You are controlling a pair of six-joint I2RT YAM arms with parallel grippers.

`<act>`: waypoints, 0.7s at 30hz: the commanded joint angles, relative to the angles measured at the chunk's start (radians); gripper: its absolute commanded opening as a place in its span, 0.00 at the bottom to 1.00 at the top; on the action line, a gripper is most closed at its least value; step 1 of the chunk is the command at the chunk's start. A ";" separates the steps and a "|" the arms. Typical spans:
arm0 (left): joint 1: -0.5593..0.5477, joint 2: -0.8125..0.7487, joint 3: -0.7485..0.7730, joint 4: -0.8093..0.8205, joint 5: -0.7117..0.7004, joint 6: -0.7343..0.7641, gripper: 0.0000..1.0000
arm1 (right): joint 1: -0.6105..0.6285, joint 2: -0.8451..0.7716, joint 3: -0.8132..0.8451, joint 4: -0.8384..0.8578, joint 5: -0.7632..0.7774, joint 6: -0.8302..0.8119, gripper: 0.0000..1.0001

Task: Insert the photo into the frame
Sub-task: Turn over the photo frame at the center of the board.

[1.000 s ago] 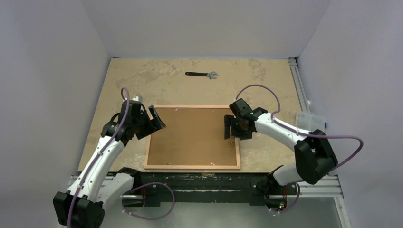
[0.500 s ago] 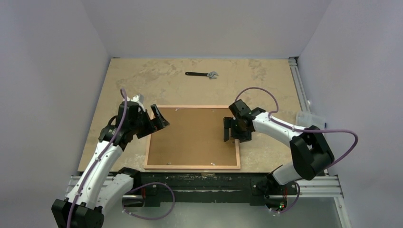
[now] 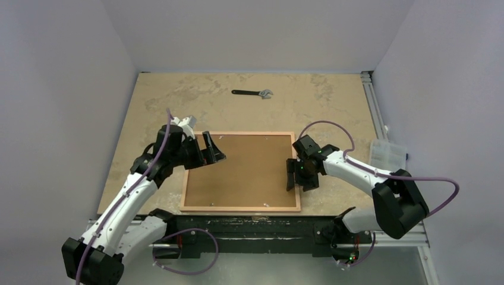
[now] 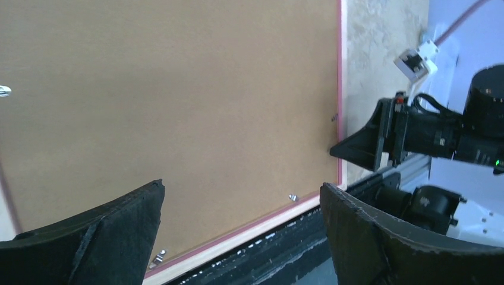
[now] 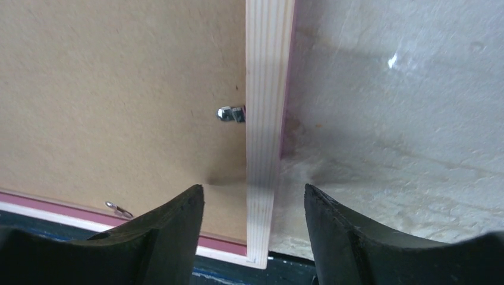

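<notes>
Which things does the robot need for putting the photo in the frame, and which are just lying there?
For the job:
- the frame, face down
- the brown backing board sitting in it
- the left tool and right tool, both open
(No photo is in view.)

Just lying about:
- the wrench, at the far side
- the clear box, off to the right

Overhead and close downward wrist views share the frame (image 3: 238,208).
</notes>
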 commanded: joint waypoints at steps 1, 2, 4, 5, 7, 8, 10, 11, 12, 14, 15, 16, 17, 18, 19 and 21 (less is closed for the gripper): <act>-0.086 0.042 0.064 0.061 0.007 0.052 1.00 | -0.003 -0.045 -0.031 -0.042 -0.062 0.005 0.58; -0.102 0.055 0.072 0.064 0.000 0.051 1.00 | -0.002 -0.053 -0.039 -0.046 -0.067 0.009 0.55; -0.118 0.072 0.078 0.078 0.001 0.040 1.00 | -0.002 -0.072 -0.058 -0.044 -0.080 0.014 0.48; -0.120 0.080 0.084 0.083 0.005 0.029 1.00 | -0.002 -0.079 -0.065 -0.043 -0.085 0.017 0.46; -0.123 0.081 0.089 0.097 0.013 0.013 1.00 | -0.003 -0.086 -0.075 -0.042 -0.093 0.020 0.43; -0.126 0.077 0.088 0.106 0.018 0.007 1.00 | -0.002 -0.085 -0.080 -0.039 -0.094 0.019 0.41; -0.132 0.068 0.088 0.121 0.025 0.001 1.00 | -0.002 -0.084 -0.092 -0.026 -0.103 0.019 0.37; -0.133 0.064 0.091 0.123 0.027 0.001 1.00 | -0.003 -0.081 -0.097 -0.016 -0.108 0.019 0.35; -0.136 0.061 0.093 0.124 0.030 0.003 1.00 | -0.002 -0.075 -0.099 -0.007 -0.115 0.018 0.33; -0.143 0.054 0.098 0.127 0.042 0.016 1.00 | -0.002 -0.058 -0.096 0.004 -0.128 0.019 0.27; -0.146 0.051 0.098 0.131 0.052 0.024 1.00 | -0.002 -0.052 -0.091 0.007 -0.130 0.017 0.21; -0.151 0.048 0.101 0.132 0.065 0.032 1.00 | -0.002 -0.047 -0.084 0.010 -0.133 0.016 0.16; -0.156 0.047 0.104 0.133 0.072 0.041 1.00 | -0.002 -0.042 -0.074 0.013 -0.136 0.016 0.11; -0.166 0.050 0.110 0.131 0.075 0.051 1.00 | -0.002 -0.036 -0.062 0.013 -0.136 0.014 0.06; -0.183 0.055 0.120 0.124 0.078 0.061 1.00 | -0.002 -0.027 -0.045 0.011 -0.138 0.009 0.00; -0.212 0.076 0.147 0.109 0.077 0.083 1.00 | -0.003 -0.006 0.001 -0.008 -0.132 -0.006 0.00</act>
